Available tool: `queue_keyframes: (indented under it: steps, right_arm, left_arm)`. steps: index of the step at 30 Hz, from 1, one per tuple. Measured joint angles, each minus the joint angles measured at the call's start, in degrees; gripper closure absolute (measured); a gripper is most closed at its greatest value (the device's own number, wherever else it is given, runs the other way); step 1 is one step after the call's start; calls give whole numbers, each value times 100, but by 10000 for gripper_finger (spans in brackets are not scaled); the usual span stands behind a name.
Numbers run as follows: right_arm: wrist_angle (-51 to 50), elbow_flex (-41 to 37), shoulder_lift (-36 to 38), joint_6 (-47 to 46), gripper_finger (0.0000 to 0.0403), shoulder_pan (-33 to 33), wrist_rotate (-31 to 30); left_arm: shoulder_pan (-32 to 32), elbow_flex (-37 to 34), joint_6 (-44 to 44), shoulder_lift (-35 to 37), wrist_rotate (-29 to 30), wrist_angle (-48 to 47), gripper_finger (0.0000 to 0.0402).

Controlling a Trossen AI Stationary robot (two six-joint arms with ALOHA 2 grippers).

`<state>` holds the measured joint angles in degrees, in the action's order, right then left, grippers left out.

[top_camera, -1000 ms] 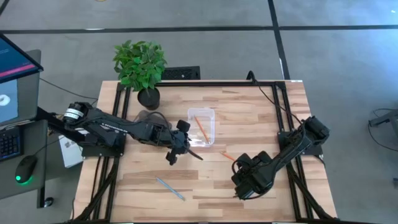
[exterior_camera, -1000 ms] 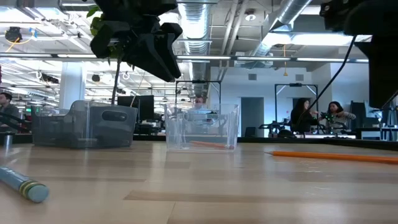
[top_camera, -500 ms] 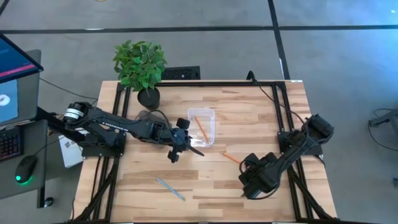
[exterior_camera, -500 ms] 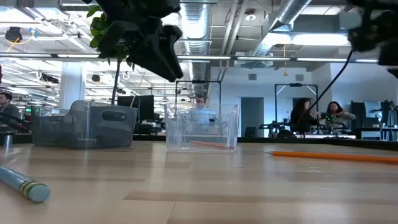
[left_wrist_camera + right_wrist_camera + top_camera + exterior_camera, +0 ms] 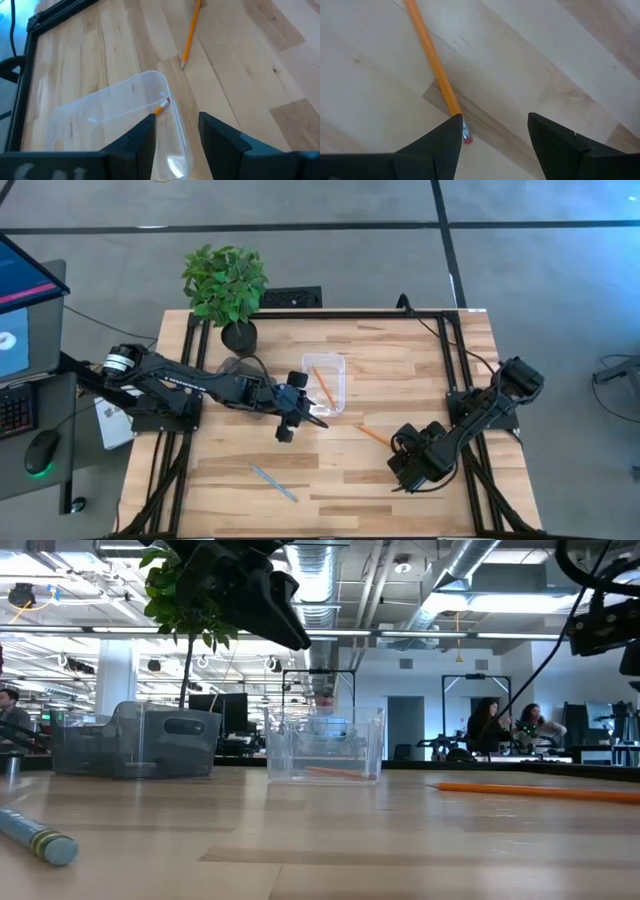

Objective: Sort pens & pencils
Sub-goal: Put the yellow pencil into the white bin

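One orange pencil [image 5: 323, 387] lies in the clear tray [image 5: 340, 370]; in the left wrist view its eraser end [image 5: 162, 105] leans on the tray's wall. A second orange pencil [image 5: 370, 432] lies flat on the table. A light blue pencil [image 5: 273, 482] lies near the front edge. My left gripper [image 5: 318, 418] hangs open above the clear tray's near end [image 5: 125, 115], nothing between its fingers. My right gripper [image 5: 492, 135] is open, pointing down over the eraser end [image 5: 466, 138] of the loose orange pencil, clear of it. The pens are out of view.
A grey tray [image 5: 135, 752] stands left of the clear one, partly under my left arm. A potted plant [image 5: 228, 290] sits at the far left corner. Black frame rails run along both table sides. Open wood lies between the blue pencil and my right arm.
My right gripper has shifted toward the table's right edge and come down a little over the loose orange pencil, still open. My left gripper has rolled slightly in place above the clear tray. No pencil has moved.
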<state>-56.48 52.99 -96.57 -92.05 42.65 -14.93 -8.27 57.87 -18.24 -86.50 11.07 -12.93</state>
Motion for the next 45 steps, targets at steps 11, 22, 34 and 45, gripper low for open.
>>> queue_keyframes:
  steps: [11,22,34,45]
  right_arm:
    - [315,2,-31,122,154,0,-16]
    - [780,-64,-31,258,154,0,2]
    - [1574,-539,2,379,167,0,111]
    - [1681,-544,-14,1393,302,-9,237]
  left_arm:
    - [2,0,52,0,0,-66,262]
    - [2,0,143,0,1,-149,262]
    - [2,0,299,0,9,-170,262]
    - [2,0,294,0,22,-106,262]
